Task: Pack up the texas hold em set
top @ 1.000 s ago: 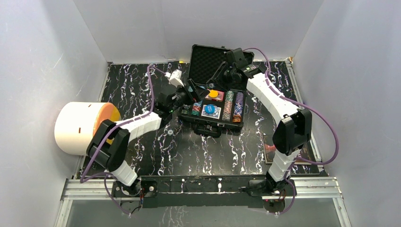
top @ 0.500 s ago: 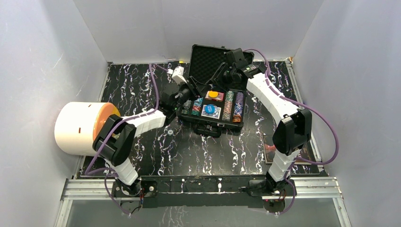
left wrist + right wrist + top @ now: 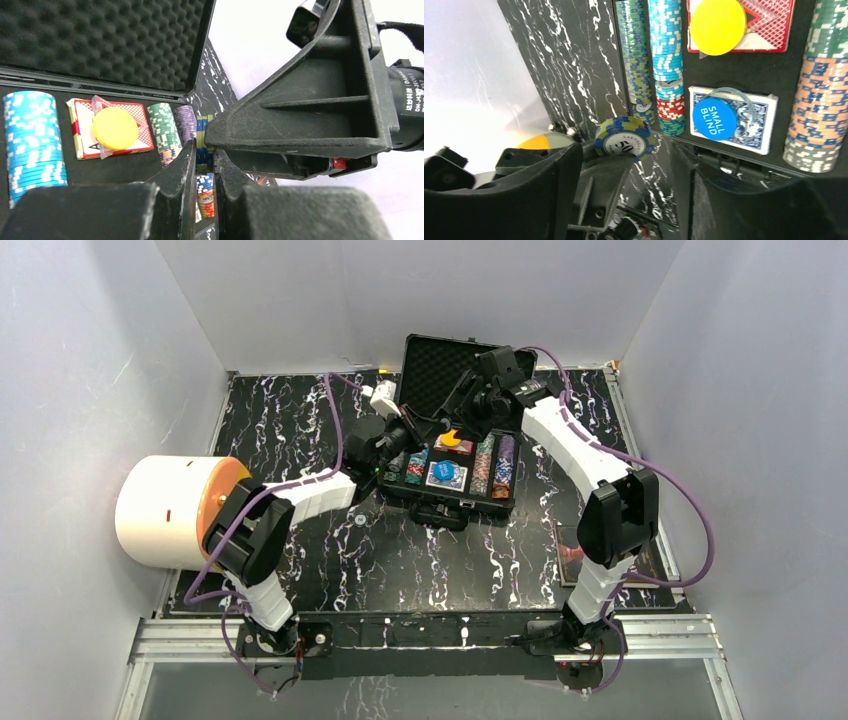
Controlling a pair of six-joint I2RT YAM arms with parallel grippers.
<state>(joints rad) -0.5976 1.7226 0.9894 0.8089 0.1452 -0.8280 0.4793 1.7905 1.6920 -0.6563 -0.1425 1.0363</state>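
One blue-and-yellow chip [image 3: 623,140] stands on edge in the left gripper [image 3: 202,155], whose jaws are closed tight on it, by the 9 o'clock end of the black case [image 3: 455,503]. The right gripper [image 3: 626,160], at the case's 12 o'clock side, is spread wide and grips nothing. The case sits toward 12 o'clock on the table [image 3: 300,420], lid up, with chip rows [image 3: 485,462] inside.

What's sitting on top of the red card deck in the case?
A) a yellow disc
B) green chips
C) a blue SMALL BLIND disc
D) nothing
A: the yellow disc rests on the red card deck; the blue disc sits on the blue deck.
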